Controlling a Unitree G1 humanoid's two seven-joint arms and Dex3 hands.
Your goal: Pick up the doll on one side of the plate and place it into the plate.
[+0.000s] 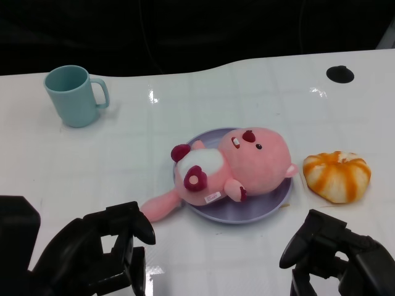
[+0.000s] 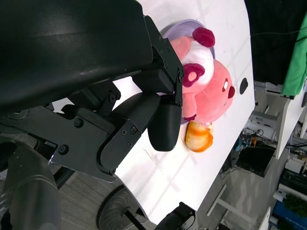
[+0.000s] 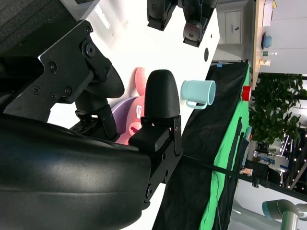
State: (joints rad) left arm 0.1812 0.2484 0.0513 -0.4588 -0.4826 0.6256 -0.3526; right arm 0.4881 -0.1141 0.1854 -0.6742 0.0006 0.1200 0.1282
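Observation:
A pink plush doll (image 1: pixel 247 163) with dark red paws lies on its back across the lilac plate (image 1: pixel 281 198); its tail (image 1: pixel 162 205) hangs over the plate's near-left rim onto the table. The left wrist view shows the same doll (image 2: pixel 211 91) on the plate (image 2: pixel 184 25). My left hand (image 1: pixel 102 253) hovers at the near left, fingers closed, holding nothing, a short way from the tail. My right hand (image 1: pixel 336 256) sits at the near right, also holding nothing, in front of the plate. The right wrist view shows a bit of the doll (image 3: pixel 139 86) past its fingers (image 3: pixel 162 96).
A teal mug (image 1: pixel 74 95) stands at the far left. An orange-and-white striped plush pumpkin (image 1: pixel 337 176) lies right of the plate. A black round cap (image 1: pixel 340 74) sits at the table's far right. The table's far edge meets a dark backdrop.

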